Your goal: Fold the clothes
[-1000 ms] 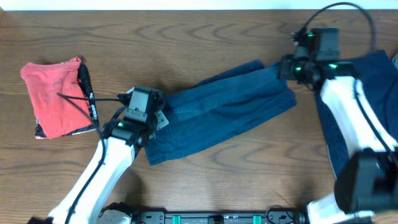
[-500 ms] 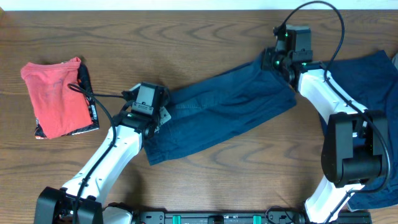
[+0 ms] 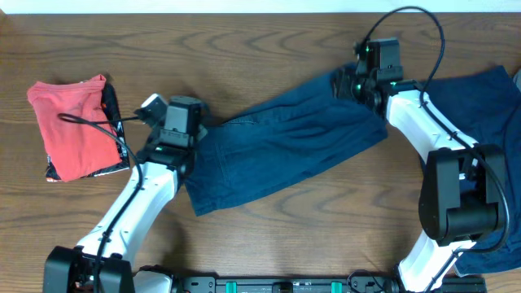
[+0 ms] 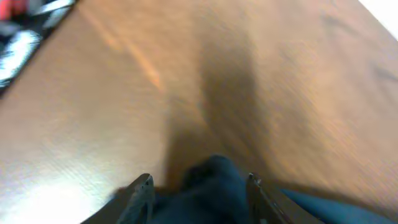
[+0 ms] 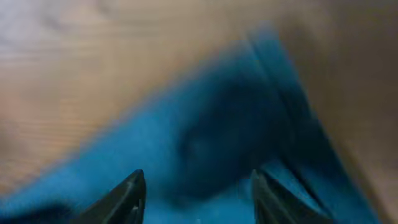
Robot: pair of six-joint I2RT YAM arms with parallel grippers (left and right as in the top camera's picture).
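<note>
One of the clothes, a dark navy-blue garment (image 3: 285, 142), lies stretched out diagonally across the middle of the table. My left gripper (image 3: 186, 130) is at its left end. In the left wrist view this gripper (image 4: 199, 185) is open, and a hump of the blue cloth (image 4: 214, 190) sits between the spread fingers. My right gripper (image 3: 352, 84) hovers at the garment's upper right corner. It (image 5: 196, 183) is open too, right over the blue cloth (image 5: 205, 124). Another of the navy clothes (image 3: 488, 114) lies at the right edge, partly under the right arm.
A folded red garment (image 3: 72, 126) with a dark patterned edge lies at the far left of the wooden table (image 3: 244, 45). The right arm reaches across the navy pile at the right. Both wrist views are blurred.
Both grippers have opened and let go of the blue garment. The left gripper has moved up and to the left; the right has shifted slightly left along the garment's upper corner.
</note>
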